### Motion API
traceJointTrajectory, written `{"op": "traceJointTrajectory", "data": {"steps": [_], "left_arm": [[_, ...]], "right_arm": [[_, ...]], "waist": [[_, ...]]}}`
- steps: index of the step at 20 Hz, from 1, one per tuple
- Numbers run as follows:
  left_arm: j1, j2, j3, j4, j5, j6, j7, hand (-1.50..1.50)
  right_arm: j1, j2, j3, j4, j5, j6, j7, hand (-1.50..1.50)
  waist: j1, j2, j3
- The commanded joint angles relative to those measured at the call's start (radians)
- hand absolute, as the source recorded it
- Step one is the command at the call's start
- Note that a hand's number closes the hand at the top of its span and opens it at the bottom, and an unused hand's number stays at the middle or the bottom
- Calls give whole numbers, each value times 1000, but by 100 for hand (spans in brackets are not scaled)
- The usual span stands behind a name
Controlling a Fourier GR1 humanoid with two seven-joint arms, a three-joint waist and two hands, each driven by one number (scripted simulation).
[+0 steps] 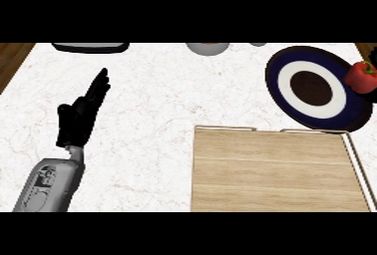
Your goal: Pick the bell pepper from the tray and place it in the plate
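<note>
One wooden tray [273,169] lies nearest on the worktop [162,99], with no pepper in it. The left robot hand [80,112] is to its left, open with fingers straight, holding and touching nothing. The right robot hand is partly in view at the right edge, by the pepper. Beyond the tray lies the blue-and-white plate [274,79]. The red bell pepper [361,75] is at the plate's right rim; whether it rests there cannot be told. Judgement: light, hollow, glossy and likely slippery. It is best held round its broad body.
</note>
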Motion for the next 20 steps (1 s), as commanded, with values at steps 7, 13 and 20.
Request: {"op": "traceJointTrajectory", "data": {"steps": [7,13,20], "left_arm": [[1,-3,2,-7,7,-24,4,0],[3,-29,-10,5,-20,1,-7,0],[21,-22,-2,-18,-28,8,-4,0]], "right_arm": [[-114,153,37,225,69,-64,145,-150],[-126,189,-11,281,30,-87,101,-150],[-114,93,-208,295,-181,89,26,-150]], "waist": [[9,6,1],[9,9,2],[-14,1,2]]}}
